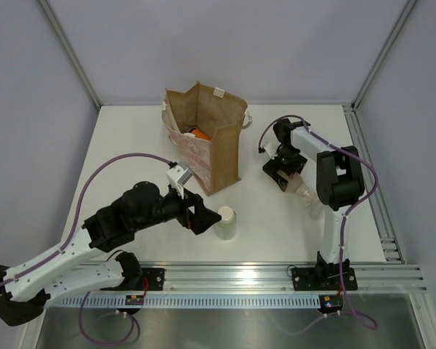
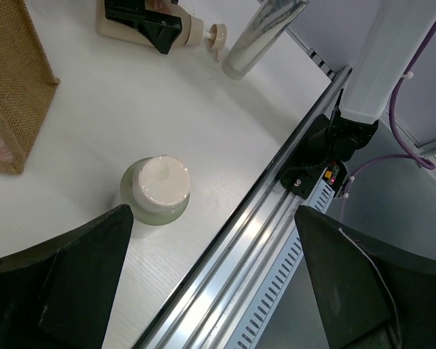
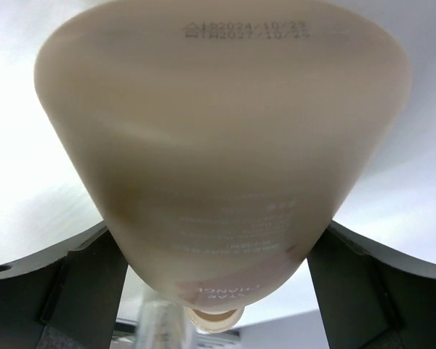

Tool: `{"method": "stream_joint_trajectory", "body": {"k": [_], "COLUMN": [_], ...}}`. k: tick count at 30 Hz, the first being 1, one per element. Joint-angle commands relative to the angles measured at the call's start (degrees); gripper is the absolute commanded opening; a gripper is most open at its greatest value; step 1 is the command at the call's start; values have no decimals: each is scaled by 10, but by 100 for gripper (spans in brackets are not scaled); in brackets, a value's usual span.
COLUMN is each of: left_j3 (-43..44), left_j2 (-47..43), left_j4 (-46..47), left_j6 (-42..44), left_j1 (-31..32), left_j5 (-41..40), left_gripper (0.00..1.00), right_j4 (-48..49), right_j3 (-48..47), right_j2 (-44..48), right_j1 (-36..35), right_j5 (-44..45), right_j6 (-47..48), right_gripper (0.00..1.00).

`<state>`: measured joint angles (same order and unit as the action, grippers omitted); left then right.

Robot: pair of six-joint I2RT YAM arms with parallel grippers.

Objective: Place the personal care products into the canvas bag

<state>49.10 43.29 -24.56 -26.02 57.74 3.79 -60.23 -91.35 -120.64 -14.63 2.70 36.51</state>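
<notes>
The tan canvas bag (image 1: 216, 145) stands upright at the table's middle, and an orange bottle (image 1: 197, 133) shows inside its open top. A cream cylinder (image 1: 226, 223) stands in front of the bag. My left gripper (image 1: 197, 215) is open just left of it; the cylinder's lid (image 2: 160, 185) lies ahead of the left gripper (image 2: 214, 214), outside the fingers. The peach bottle (image 3: 221, 145) lies on the table with my right gripper (image 3: 218, 243) closed on it, a finger on each side. A thin clear bottle (image 2: 259, 36) stands beside the peach bottle (image 1: 302, 190).
An aluminium rail (image 1: 240, 276) runs along the table's near edge, carrying both arm bases. Grey walls and frame posts (image 1: 374, 65) enclose the table on the left, back and right. The bag's woven corner (image 2: 11, 94) stands behind the cylinder.
</notes>
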Motion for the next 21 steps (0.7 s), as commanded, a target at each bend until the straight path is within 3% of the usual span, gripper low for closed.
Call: {"method": "stream_joint_trajectory", "body": {"k": [1, 2, 6, 21], "left_j3": [5, 3, 1, -27], "left_j2": [-26, -31, -43, -34], "left_j4": [9, 7, 0, 30], "left_j6": [-7, -9, -12, -27], "left_j1": [3, 3, 2, 3], "left_j5": [-15, -18, -20, -4], "left_gripper": [99, 99, 99, 99], "right_j4": [12, 19, 27, 6], "right_j3": [32, 35, 38, 19], "right_j2": [48, 65, 101, 70], "right_j1": [3, 6, 36, 141], "right_j5": [-110, -138, -231, -480], "right_j6": [-27, -35, -64, -124], "right_gripper": [41, 34, 20, 11]}}
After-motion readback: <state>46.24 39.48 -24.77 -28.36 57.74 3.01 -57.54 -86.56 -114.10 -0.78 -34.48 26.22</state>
